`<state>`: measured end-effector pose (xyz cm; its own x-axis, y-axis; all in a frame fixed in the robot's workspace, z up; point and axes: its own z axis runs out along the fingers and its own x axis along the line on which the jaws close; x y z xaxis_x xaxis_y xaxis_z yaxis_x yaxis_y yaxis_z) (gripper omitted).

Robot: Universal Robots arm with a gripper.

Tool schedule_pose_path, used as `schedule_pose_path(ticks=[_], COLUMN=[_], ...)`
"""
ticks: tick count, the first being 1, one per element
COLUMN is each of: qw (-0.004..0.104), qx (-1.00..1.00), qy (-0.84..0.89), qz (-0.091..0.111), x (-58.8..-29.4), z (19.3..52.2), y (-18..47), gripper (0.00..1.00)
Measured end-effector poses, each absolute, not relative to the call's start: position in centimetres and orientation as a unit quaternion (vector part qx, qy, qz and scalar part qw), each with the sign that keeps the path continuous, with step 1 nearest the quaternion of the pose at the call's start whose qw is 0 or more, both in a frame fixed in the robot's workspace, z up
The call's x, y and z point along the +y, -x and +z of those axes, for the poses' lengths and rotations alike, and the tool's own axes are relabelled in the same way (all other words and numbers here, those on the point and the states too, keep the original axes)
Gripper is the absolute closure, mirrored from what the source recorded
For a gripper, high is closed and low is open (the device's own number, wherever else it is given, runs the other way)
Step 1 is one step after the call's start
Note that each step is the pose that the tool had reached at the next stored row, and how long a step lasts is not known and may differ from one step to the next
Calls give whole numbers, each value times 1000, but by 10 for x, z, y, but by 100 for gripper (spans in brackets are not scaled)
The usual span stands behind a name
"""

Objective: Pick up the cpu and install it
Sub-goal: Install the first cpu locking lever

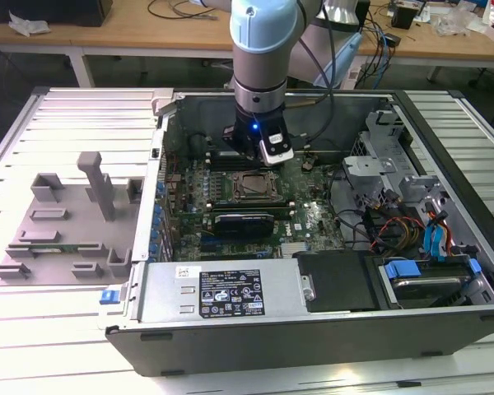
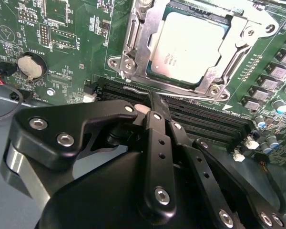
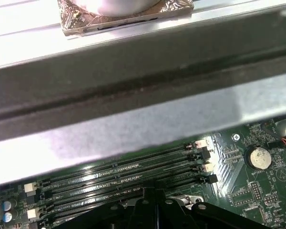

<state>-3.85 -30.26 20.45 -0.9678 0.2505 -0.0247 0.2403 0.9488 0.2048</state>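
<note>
Hovering my end effector (image 2: 154,102) just above memory slots (image 2: 205,119) inside open computer case (image 1: 313,350), fingers pressing together, gripping nothing. Cpu (image 2: 188,45) lying flat in metal socket frame (image 2: 138,43) on green motherboard (image 2: 71,62) (shiny silver-grey square). Grey moulded holder (image 1: 66,230) sitting on slatted worktop (image 1: 66,346) beside case.

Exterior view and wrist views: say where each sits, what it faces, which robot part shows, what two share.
Exterior view: off the arm, above the computer case; arm shows.
Second wrist view: on the arm, facing the cpu in its socket; gripper shows.
First wrist view: on the arm, facing the case wall; gripper shows.
Both wrist views share the memory slots.
</note>
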Motion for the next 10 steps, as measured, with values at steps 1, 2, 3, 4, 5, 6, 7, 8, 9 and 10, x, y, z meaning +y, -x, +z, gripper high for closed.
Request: schedule_pose_path(ticks=[1, 2, 3, 4, 5, 6, 7, 8, 9, 10], qw=[25, 25, 25, 25, 25, 26, 26, 26, 26, 26], qx=[987, 987, 987, 987, 987, 986, 986, 986, 986, 986], qy=[-125, -125, -125, -125, -126, -128, -128, -128, -128, -128], qz=[101, 101, 101, 101, 101, 101, 101, 101, 100, 101], x=[-303, -303, -303, -303, -303, -305, -305, -305, -305, -305], z=[204, 204, 204, 204, 204, 204, 204, 204, 204, 204], y=[39, 38, 38, 38, 38, 38, 38, 38, 38, 38], gripper=[89, 89, 89, 89, 89, 89, 89, 89, 89, 89])
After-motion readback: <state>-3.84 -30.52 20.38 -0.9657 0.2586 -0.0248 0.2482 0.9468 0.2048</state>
